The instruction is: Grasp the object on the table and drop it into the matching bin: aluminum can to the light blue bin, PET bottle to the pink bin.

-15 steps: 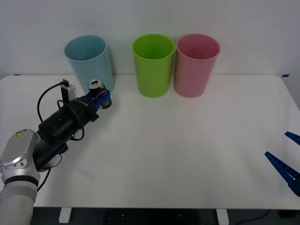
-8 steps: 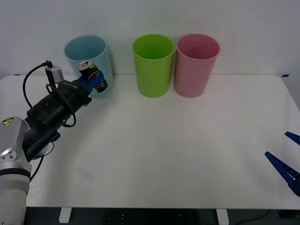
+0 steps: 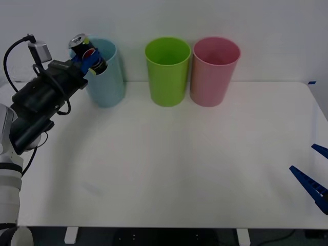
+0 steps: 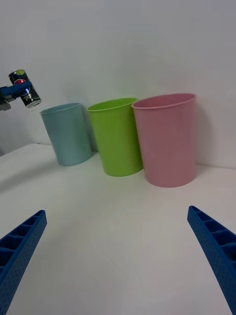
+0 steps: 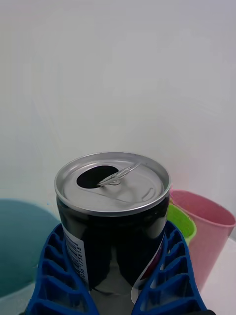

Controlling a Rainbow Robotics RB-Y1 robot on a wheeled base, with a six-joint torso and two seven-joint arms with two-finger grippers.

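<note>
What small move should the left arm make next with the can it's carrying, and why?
Probably ease it a little further toward the middle of the light blue bin before releasing. The left gripper is shut on the aluminum can, held lifted and tilted at the bin's rim on the robot's left side, not clearly over the opening. The right gripper waits open at the table edge.

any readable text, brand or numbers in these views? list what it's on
Only some digits can be quoted.
Aluminum can, held in the left pincer: vertical small print beside a barcode, partly legible, including 17581.
Same can in the front view: red, white and blue label, no legible lettering.
Light blue bin, pink bin, table: none.
</note>
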